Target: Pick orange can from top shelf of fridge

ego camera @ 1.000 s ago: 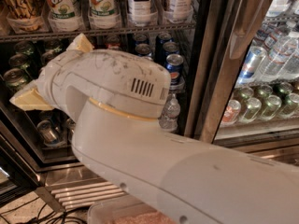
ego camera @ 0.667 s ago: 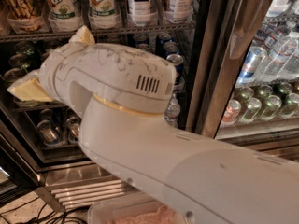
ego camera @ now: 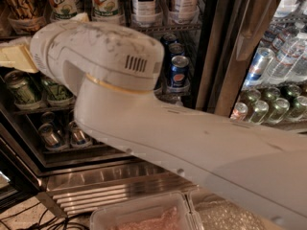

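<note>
The orange can [ego camera: 20, 5] stands at the far left of the top shelf [ego camera: 160, 27], glossy orange-gold with dark scribbles, its top cut off by the frame edge. It sits in the open left bay of the fridge [ego camera: 115, 183]. My gripper [ego camera: 18, 56] shows as a cream-coloured end at the left of my white wrist [ego camera: 103, 51]. It is just below and in front of the orange can, at the level of the shelf's front edge. My arm hides much of the rack under it.
White-and-green 7UP cans [ego camera: 63, 1] and white-labelled bottles [ego camera: 145, 4] stand right of the orange can. Green cans [ego camera: 23, 87] and Pepsi cans [ego camera: 179, 71] sit on lower racks. A door frame [ego camera: 218, 56] divides off the right bay. A clear plastic tub [ego camera: 144, 217] lies below.
My wrist and gripper have risen and shifted slightly left, from the middle racks up to the front edge of the top shelf. The cans have not moved.
</note>
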`<state>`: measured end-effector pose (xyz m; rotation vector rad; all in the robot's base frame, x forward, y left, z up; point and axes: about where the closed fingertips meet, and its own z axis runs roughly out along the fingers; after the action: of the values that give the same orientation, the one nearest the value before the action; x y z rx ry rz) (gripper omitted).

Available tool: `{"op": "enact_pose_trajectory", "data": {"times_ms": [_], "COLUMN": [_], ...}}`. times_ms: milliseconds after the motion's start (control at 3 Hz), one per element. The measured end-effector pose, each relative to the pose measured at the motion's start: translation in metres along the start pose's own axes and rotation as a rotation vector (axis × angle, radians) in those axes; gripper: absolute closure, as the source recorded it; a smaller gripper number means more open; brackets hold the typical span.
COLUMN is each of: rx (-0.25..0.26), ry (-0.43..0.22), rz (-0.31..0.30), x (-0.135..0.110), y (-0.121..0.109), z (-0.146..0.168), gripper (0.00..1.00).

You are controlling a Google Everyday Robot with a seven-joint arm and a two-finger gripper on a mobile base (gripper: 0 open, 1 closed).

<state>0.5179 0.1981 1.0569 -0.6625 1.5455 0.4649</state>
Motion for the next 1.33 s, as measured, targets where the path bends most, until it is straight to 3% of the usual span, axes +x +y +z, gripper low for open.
{"op": "enact_pose_trajectory", "data": {"times_ms": [333,667,1333], "rx": [0.005,-0.011,-0.114], "ry": [-0.008,-0.028,-0.125], "rz": [0.04,0.014,0.062], "x": [0.005,0.0,-0.009], "y": [-0.001,0.006,0.037], "z": [0.005,0.007,0.046], "gripper": [0.0,0.0,0.0]}}
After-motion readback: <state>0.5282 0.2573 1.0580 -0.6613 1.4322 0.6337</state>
